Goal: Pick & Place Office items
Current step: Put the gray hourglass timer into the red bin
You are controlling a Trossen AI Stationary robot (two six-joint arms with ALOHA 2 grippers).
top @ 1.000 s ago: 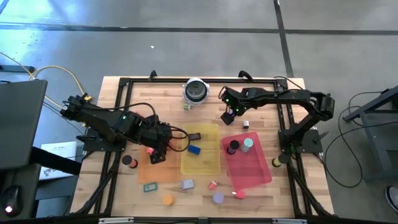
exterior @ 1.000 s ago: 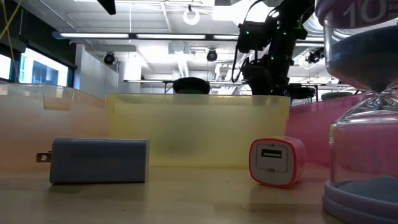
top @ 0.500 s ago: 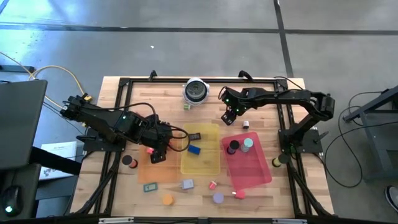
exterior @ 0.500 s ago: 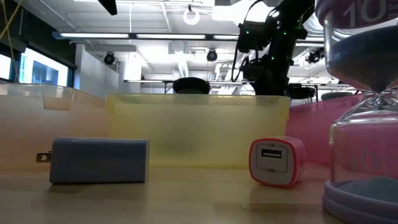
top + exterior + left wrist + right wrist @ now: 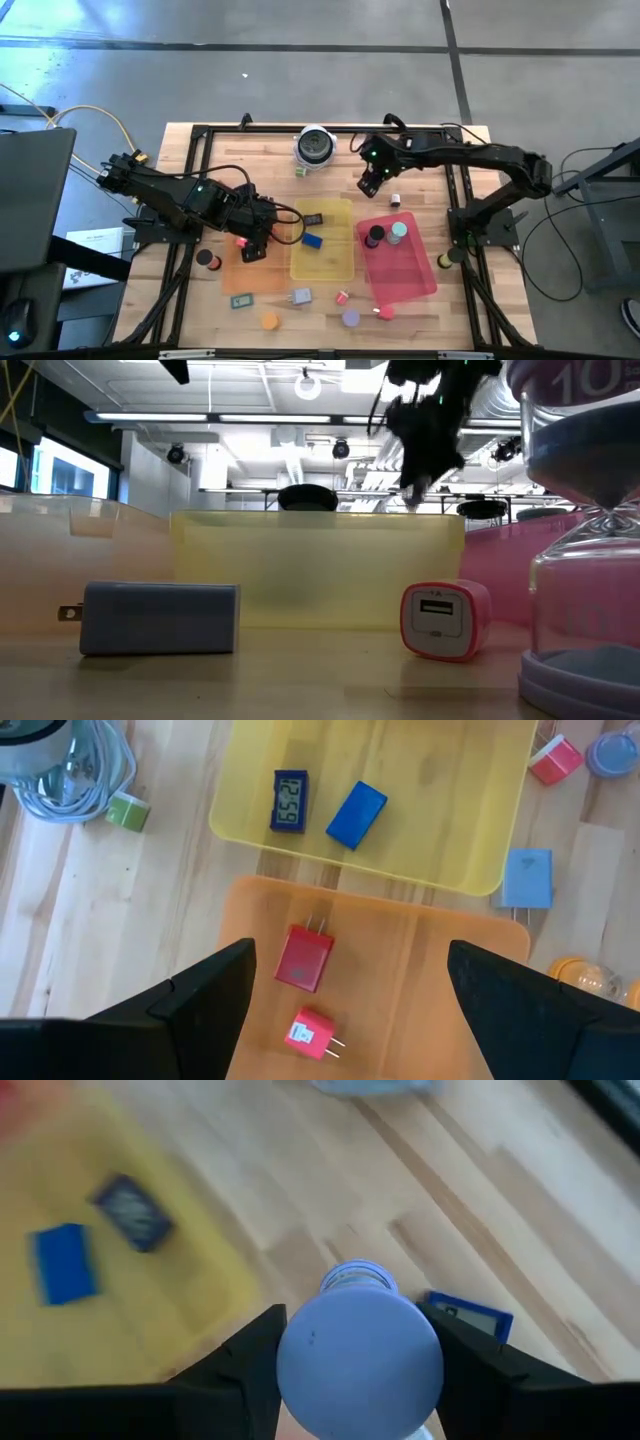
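The right gripper [image 5: 358,1380] is closed around a pale blue round-ended piece [image 5: 360,1350], an hourglass by the look of its stacked discs, and holds it above the bare wood of the table [image 5: 420,160] near the far edge, between the silver-and-black round object [image 5: 315,146] and the red tray [image 5: 398,262]. Below it in the right wrist view lie a small blue card-like piece [image 5: 470,1318] on the wood and, inside the yellow tray [image 5: 325,245], a blue block [image 5: 64,1262] and a dark little clock [image 5: 133,1211].

The left wrist view shows that clock's display as "12:52", though the digits are small. The left gripper [image 5: 345,1020] hangs wide open and empty over the orange tray [image 5: 420,1020], where two red plug adapters [image 5: 303,958] lie with prongs showing. A grey-blue plug block [image 5: 527,878] lies just off the yellow tray's corner, with a pink charger [image 5: 555,759] and a purple disc [image 5: 610,752] farther on. A small green block lies beside coiled cable.

In the red tray stand a black disc [image 5: 375,236] and a teal disc [image 5: 399,231]. From table height, the pink charger's face reads "1A" above its socket, and a large hourglass [image 5: 585,560] at the edge carries "10".
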